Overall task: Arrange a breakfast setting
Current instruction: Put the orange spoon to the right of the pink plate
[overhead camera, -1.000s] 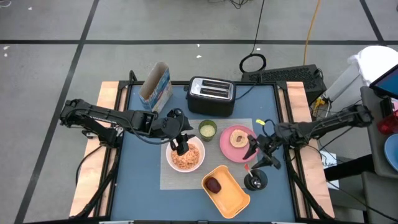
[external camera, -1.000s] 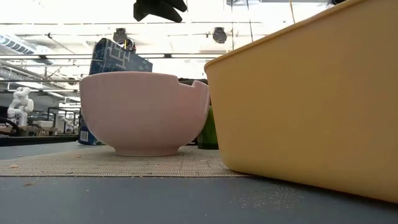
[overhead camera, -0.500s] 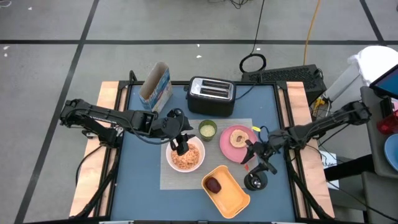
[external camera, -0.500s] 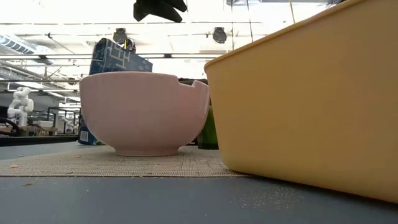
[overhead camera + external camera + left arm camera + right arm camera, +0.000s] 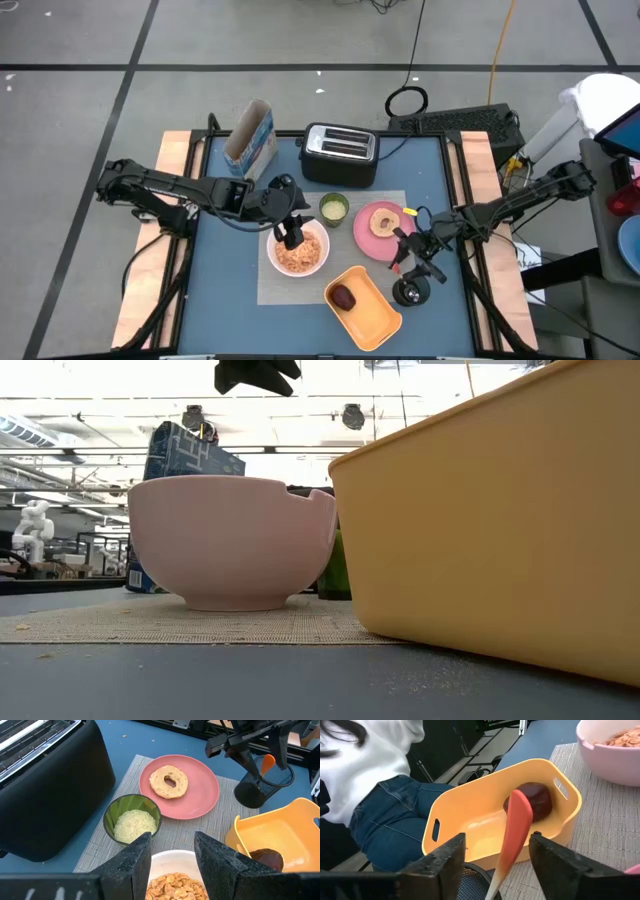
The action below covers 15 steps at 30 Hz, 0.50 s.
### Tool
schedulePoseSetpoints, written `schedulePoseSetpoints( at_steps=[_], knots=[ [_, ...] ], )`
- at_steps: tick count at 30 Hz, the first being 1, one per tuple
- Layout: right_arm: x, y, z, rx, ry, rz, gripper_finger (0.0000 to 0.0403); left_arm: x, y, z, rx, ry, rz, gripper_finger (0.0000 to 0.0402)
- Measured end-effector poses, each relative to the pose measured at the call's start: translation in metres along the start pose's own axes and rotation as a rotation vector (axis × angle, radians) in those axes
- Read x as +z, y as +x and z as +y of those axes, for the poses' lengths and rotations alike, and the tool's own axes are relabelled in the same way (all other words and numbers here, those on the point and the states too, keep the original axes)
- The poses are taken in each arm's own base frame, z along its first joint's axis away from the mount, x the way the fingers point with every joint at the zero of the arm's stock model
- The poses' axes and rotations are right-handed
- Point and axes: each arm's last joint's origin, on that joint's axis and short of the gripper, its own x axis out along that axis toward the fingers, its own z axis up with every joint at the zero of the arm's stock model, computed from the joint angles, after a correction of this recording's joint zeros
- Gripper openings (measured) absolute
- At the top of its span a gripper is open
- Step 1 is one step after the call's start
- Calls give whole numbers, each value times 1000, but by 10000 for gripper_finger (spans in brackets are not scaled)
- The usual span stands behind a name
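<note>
On the grey placemat [image 5: 270, 285] stand a pale pink bowl [image 5: 297, 251] of cereal flakes, a small green cup [image 5: 333, 208] and a pink plate [image 5: 383, 229] bearing a round toasted bread piece [image 5: 169, 781]. My left gripper [image 5: 172, 842] hangs open above the bowl, with nothing between its fingers. My right gripper [image 5: 496, 851] is open. Its fingers stand on either side of an orange utensil [image 5: 515, 832] that sticks up out of a black mesh holder [image 5: 410, 291], and they do not touch it.
An orange tray [image 5: 362, 300] with a dark red lump sits at the near edge beside the mesh holder. A toaster [image 5: 340, 152] and a cereal box [image 5: 250, 138] stand at the back. A person [image 5: 385, 815] stands beyond the table's edge.
My right gripper has moved a little toward the table's near edge and down, closer to the black mesh holder. It has tipped slightly on the way.
</note>
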Motion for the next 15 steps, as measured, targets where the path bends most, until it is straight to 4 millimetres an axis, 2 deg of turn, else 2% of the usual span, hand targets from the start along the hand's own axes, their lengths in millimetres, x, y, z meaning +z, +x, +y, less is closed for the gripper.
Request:
schedulePoseSetpoints(
  at_steps=[15],
  knots=[
    [0, 0, 0, 0, 8, 1, 58, 0, 0, 0, 0, 0, 0, 154]
  ],
)
